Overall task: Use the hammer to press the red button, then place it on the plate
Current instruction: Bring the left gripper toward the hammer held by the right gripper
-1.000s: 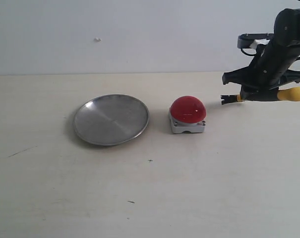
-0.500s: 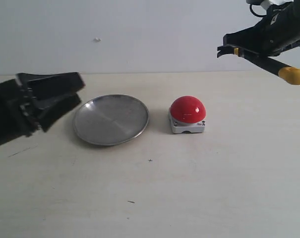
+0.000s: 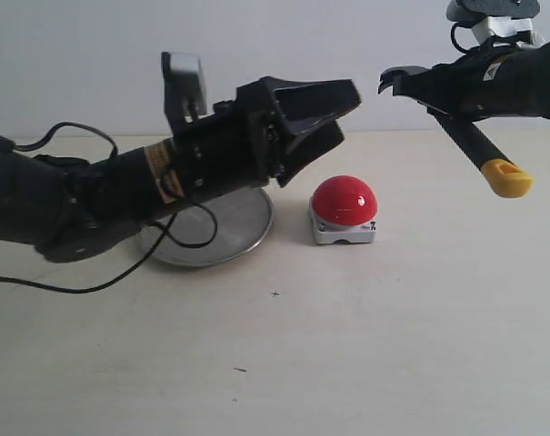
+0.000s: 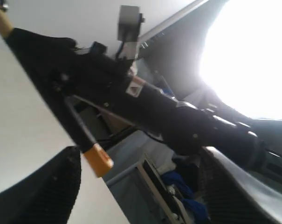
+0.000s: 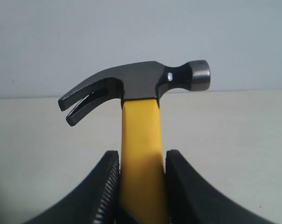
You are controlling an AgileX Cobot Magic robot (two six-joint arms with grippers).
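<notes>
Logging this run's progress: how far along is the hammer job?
Done: the right gripper holds the hammer by its yellow handle. In hand: it hangs above and right of the red button, not touching; the left gripper hovers open nearby. Left: pressing the button, then setting it on the plate.

One hammer (image 3: 467,143), one red button (image 3: 345,200), one plate (image 3: 243,229)

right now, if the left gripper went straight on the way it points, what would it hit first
Probably the hammer in the right gripper: the left wrist view frames its handle between the open left gripper's fingers. Depth is unclear, so it might pass beside it.
</notes>
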